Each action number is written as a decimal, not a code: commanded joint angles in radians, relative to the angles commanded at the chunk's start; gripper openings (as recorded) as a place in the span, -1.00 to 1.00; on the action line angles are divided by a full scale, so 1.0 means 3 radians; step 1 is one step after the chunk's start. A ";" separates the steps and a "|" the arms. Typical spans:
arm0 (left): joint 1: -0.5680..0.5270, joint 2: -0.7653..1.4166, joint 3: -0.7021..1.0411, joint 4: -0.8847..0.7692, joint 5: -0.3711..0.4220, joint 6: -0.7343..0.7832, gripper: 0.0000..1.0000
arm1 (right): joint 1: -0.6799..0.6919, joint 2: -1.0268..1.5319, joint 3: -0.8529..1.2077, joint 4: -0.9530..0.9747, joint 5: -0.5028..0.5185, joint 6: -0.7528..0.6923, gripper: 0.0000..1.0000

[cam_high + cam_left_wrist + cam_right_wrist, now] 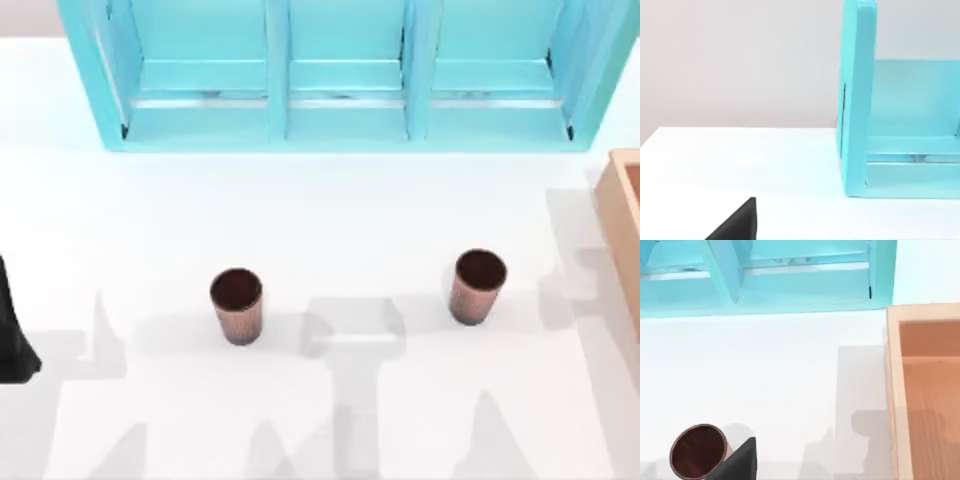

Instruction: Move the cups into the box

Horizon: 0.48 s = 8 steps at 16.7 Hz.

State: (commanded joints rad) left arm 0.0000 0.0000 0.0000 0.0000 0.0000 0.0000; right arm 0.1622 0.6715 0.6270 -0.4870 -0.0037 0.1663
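Two cups stand upright on the white surface (320,210), and neither has gone into the box, so by my reading the whole task is still ahead. The left cup (237,305) sits a little left of the middle of the surface; the right cup (477,286) stands well apart from it, toward the right and nearer the box (622,215), whose tan wall and browner inside show at the right edge of the top view. In the right wrist view the same box (895,390) looks empty where its inside can be seen, and the right cup (697,450) stands near the camera, well apart from the box wall. The left arm (12,330) is a dark shape at the left edge of the surface, apart from both cups. Each wrist view shows just a dark finger tip, left (737,225) and right (737,462), so I cannot tell whether either gripper is released or clenched; nothing appears to be grasped. Behind everything a big turquoise shelf unit (340,75) runs along the far side of the surface, its end wall close in the left wrist view (857,100). It stands well back from the cups, and bare surface lies between the right cup and the box, so I judge that nothing blocks the path.
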 joint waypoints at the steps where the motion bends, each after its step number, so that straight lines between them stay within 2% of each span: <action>1: 0.0000 0.0000 0.0000 0.0000 0.0000 0.0000 1.00 | 0.0073 0.0371 0.0303 -0.0236 0.0003 0.0073 1.00; 8: 0.0000 0.0000 0.0000 0.0000 0.0000 0.0000 1.00 | 0.0558 0.2780 0.2261 -0.1810 0.0023 0.0575 1.00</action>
State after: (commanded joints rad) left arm 0.0000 0.0000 0.0000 0.0000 0.0000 0.0000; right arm 0.3295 1.5057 1.3053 -1.0301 0.0031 0.3388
